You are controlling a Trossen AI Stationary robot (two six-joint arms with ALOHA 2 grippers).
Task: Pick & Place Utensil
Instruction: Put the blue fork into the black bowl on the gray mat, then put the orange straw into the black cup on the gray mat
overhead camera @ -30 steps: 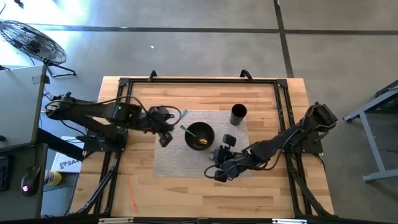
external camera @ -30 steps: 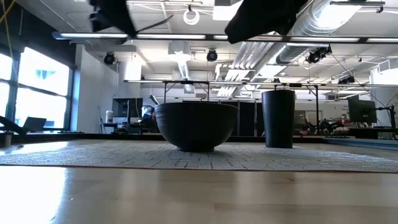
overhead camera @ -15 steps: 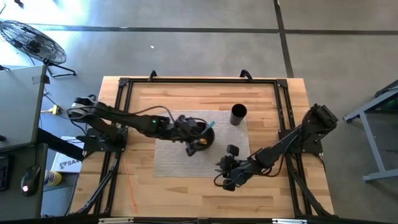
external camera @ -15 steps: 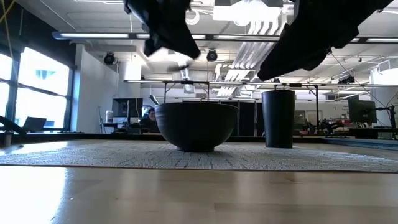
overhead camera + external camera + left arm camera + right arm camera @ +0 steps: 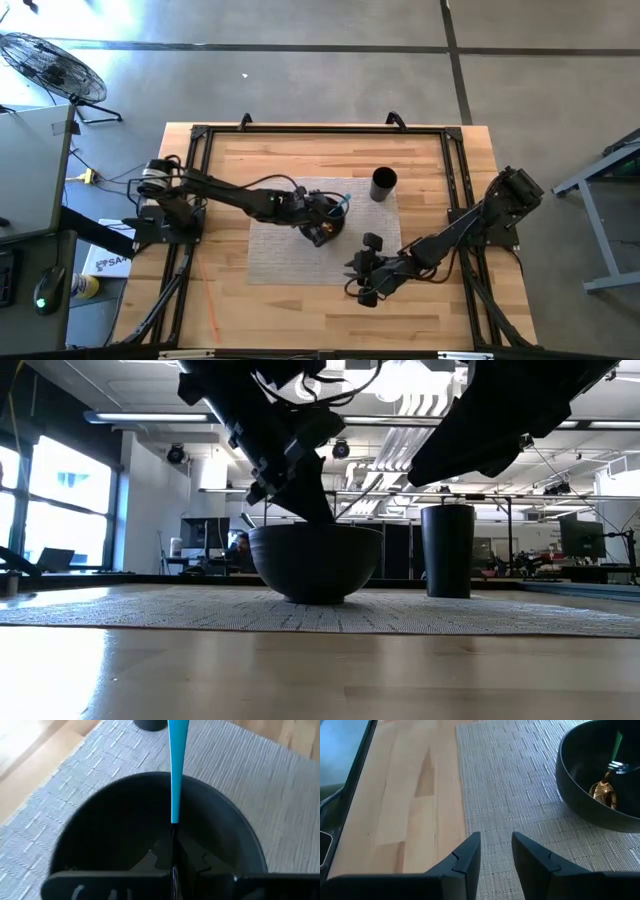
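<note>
A black bowl stands on a grey woven mat. Inside it, the right wrist view shows a green-handled gold spoon and the silver tines of the fork that my left gripper holds. My left gripper is over the bowl, reaching down into it, shut on a blue-handled utensil. In the high view that blue handle pokes out over the bowl's far right rim. My right gripper hovers open above the mat's near right part, apart from the bowl. My left gripper pinches the utensil between its two fingers, at the thin dark part just below the blue handle. The fingers slant down from the table's left and the utensil runs along them, its blue end pointing past the bowl's rim toward the cup. Whether its lower end touches the bowl is hidden.
A tall black cup stands upright on the mat's far right corner, also seen behind the bowl in the low view. Bare wooden table lies around the mat, inside a black frame.
My left gripper, carrying the blue-handled utensil, has travelled from the bowl's left side toward the table's right, come over the bowl and lowered into it. My right gripper has drawn back a little toward the near edge.
</note>
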